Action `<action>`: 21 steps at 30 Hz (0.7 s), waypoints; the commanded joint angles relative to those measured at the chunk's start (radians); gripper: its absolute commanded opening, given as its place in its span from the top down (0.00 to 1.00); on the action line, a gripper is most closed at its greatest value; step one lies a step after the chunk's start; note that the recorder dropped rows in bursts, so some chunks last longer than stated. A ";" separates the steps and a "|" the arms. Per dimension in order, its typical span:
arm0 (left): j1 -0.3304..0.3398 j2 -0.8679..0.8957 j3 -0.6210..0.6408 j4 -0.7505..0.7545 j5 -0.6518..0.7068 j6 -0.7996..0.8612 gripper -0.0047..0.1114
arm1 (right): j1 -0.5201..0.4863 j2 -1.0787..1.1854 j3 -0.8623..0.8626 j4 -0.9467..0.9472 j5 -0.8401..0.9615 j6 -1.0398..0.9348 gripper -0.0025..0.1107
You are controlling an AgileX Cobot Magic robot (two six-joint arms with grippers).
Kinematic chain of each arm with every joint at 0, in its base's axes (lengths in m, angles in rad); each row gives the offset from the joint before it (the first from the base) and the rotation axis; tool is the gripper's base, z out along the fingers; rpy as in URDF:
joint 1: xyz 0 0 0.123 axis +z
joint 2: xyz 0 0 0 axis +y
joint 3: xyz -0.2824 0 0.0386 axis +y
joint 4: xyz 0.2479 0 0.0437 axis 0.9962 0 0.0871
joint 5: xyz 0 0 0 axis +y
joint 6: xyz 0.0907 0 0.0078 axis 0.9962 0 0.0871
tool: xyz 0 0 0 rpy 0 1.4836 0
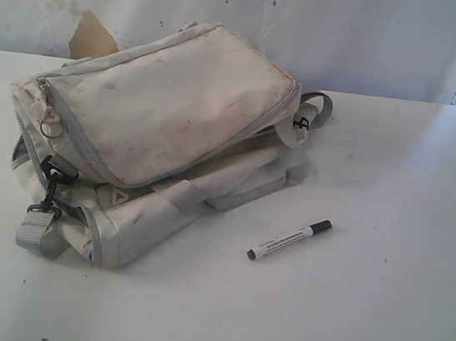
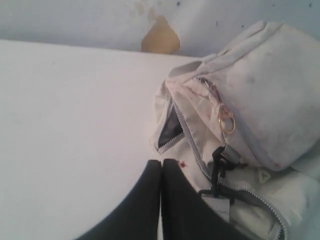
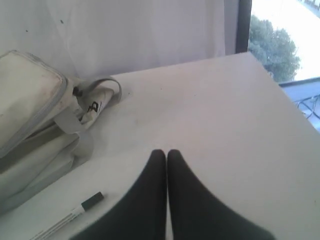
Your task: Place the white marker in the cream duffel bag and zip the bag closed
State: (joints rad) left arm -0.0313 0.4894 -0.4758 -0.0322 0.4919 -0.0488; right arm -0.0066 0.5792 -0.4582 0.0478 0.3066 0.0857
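Right, both arms are on the move and the cream duffel bag (image 1: 169, 104) sits slumped on the white worktop (image 1: 359, 322), left of centre in the exterior view, its stained top panel facing up. The white marker (image 1: 289, 240) lies flat on the worktop to the right of the bag, clearly apart from it. Its dark cap points up and to the right, its dark end down and to the left, and it is outside the bag.

Over to the left wrist camera: the left tool (image 2: 161, 165) has its two black fingers pressed together tip to tip, narrow, gripping nothing. It hovers over bare worktop just beside the bag's end. A side zipper (image 2: 172, 135) there gapes a little, showing a dark slit. A metal ring (image 2: 227, 121) hangs against the fabric nearby. Below it a black clip (image 2: 218, 170) hooks onto a grey webbing strap (image 2: 217, 205).

Now the right wrist camera: the right tool (image 3: 166, 154) is likewise closed up, finger against finger, holding nothing. The marker's capped end shows beside it on the worktop, near the bag's lower edge. A grey strap loop (image 3: 107, 86) curls out from the bag's far end. Beyond the worktop's edge a bright window (image 3: 282, 37) shows green foliage.
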 commanded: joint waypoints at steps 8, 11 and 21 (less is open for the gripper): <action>-0.001 0.322 -0.055 -0.086 -0.047 -0.007 0.82 | 0.045 0.153 -0.010 0.206 -0.015 -0.114 0.66; -0.001 0.394 -0.108 -0.086 -0.066 -0.007 0.71 | 0.084 0.183 -0.011 0.217 -0.013 -0.118 0.65; -0.001 0.572 -0.249 -0.140 -0.061 -0.007 0.71 | 0.238 0.328 -0.117 0.237 0.092 -0.162 0.65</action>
State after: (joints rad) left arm -0.0313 1.0256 -0.6948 -0.1521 0.4402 -0.0506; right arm 0.2001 0.8695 -0.5441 0.2784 0.3783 -0.0524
